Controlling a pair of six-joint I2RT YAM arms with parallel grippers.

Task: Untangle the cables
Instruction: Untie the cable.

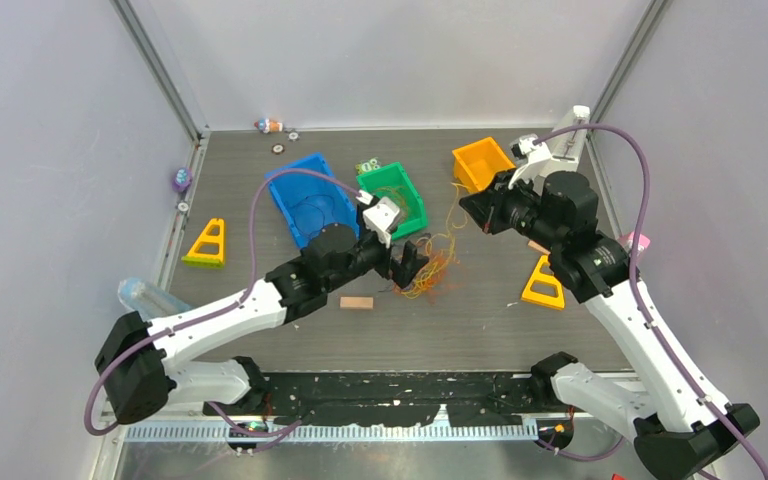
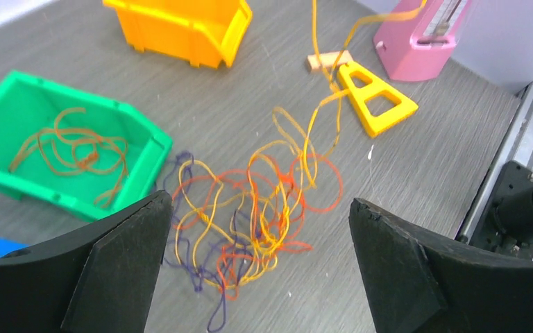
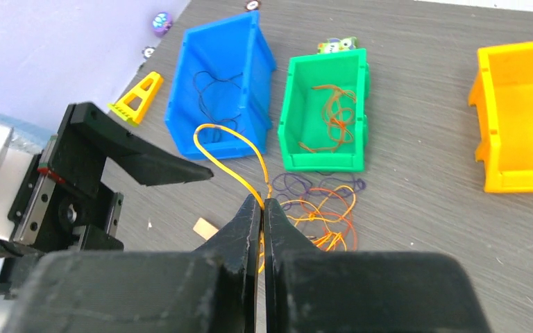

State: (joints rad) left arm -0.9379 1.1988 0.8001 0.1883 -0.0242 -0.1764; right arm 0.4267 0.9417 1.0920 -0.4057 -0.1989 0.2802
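Cables [image 2: 260, 208] beneath wide-spread left jaws

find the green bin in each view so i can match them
Top external: green bin upper centre, right of the blue bin.
Left wrist: green bin at left, orange wire inside.
Right wrist: green bin upper centre, beside blue bin.
Shared landmark: the cables tangled beside it.

A loose tangle of orange, yellow, red and purple cables [image 2: 257, 222] lies flat below the left gripper [image 2: 260, 205], between its spread jaws. One yellow strand [image 3: 225, 142] loops up from the right gripper [image 3: 262, 202], pinched there.
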